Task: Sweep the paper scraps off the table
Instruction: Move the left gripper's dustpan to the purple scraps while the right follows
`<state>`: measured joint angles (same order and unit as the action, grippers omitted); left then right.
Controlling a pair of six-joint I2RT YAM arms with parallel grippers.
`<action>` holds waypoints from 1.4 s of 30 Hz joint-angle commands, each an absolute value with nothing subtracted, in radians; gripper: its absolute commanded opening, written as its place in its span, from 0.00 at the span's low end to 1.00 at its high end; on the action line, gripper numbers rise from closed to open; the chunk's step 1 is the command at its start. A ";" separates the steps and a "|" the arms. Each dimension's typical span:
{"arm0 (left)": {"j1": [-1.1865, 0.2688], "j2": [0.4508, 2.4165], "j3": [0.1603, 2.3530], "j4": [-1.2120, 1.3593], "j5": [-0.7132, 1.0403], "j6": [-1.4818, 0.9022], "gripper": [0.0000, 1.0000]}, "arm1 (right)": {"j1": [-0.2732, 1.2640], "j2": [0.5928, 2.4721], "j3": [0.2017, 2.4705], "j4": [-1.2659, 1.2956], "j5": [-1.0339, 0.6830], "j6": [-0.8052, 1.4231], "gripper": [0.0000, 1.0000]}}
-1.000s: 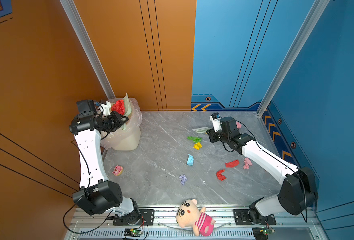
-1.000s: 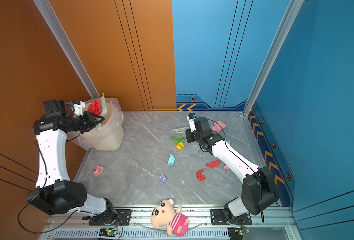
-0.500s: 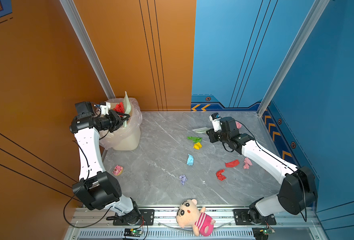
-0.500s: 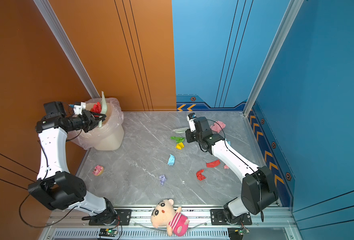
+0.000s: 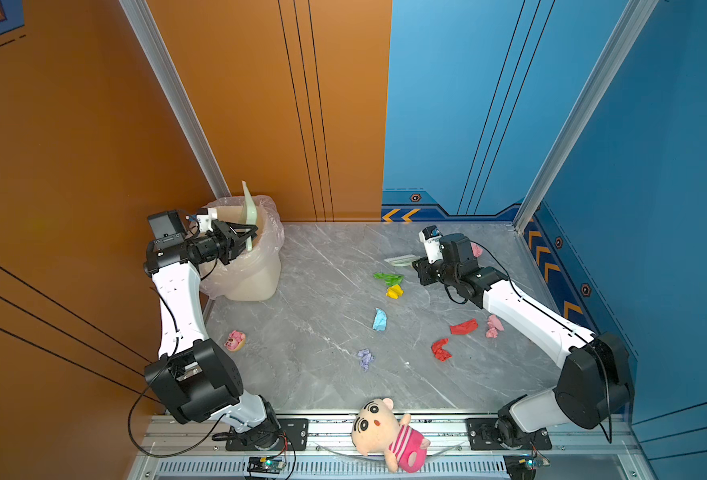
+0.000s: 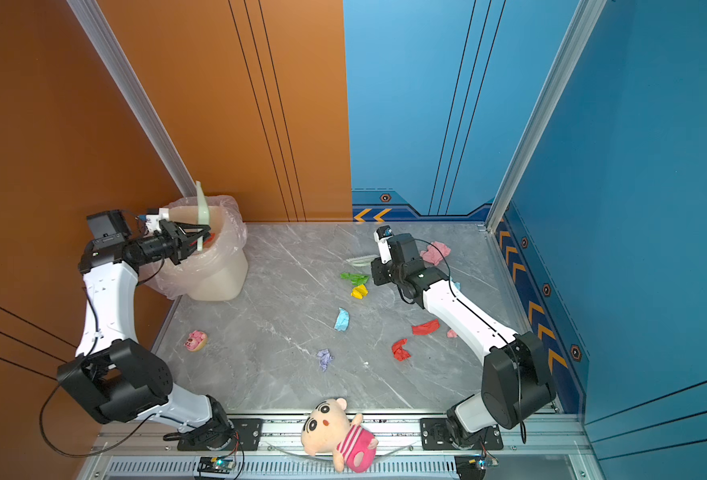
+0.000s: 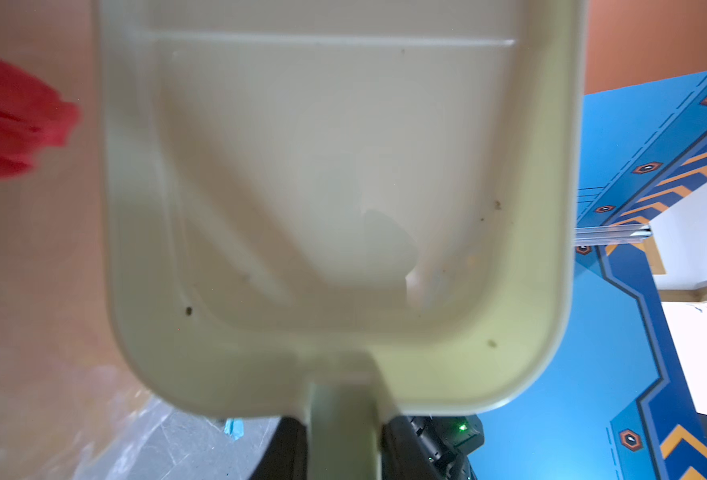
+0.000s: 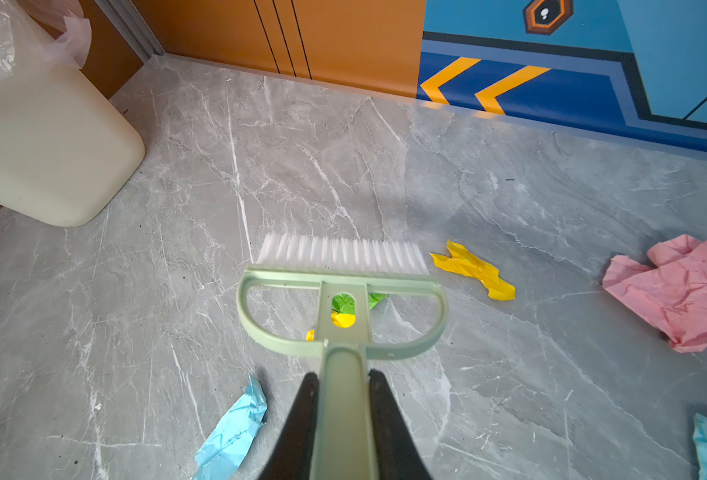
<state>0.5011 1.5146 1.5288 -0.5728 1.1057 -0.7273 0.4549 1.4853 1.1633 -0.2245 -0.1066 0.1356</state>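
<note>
Carefully we should tip the dustpan (image 7: 335, 199), clamped in our left gripper (image 5: 252, 237), over the ten-o'clock bin (image 5: 256, 278); right gripper (image 8: 342, 376) grips the brush (image 8: 343, 286).

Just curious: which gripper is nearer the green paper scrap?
Right: the right gripper, gripping the brush, is beside the green scrap; the left gripper holds the dustpan over the bin.

The table (image 8: 301, 166) is smooth, faintly glossy grey marble; the scraps (image 8: 472, 270) are crumpled matt paper; the dustpan (image 7: 343, 187) and brush (image 8: 343, 284) are smooth plastic.
</note>
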 commanded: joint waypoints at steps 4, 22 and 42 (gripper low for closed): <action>0.512 1.482 1.520 -0.489 1.153 -0.782 0.24 | 0.446 1.494 1.154 -0.214 -0.127 0.137 0.00; 0.330 1.219 1.449 -0.533 0.727 -0.505 0.25 | 0.450 1.492 1.303 -0.617 -0.267 -0.009 0.00; -0.161 1.296 1.272 -0.767 0.193 -0.199 0.26 | 0.651 1.453 1.357 -1.000 -0.596 0.122 0.00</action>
<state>-0.1299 1.2873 1.2926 -0.7002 0.2871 -0.2562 0.6350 1.4761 1.3586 -0.9199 -0.5724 0.1093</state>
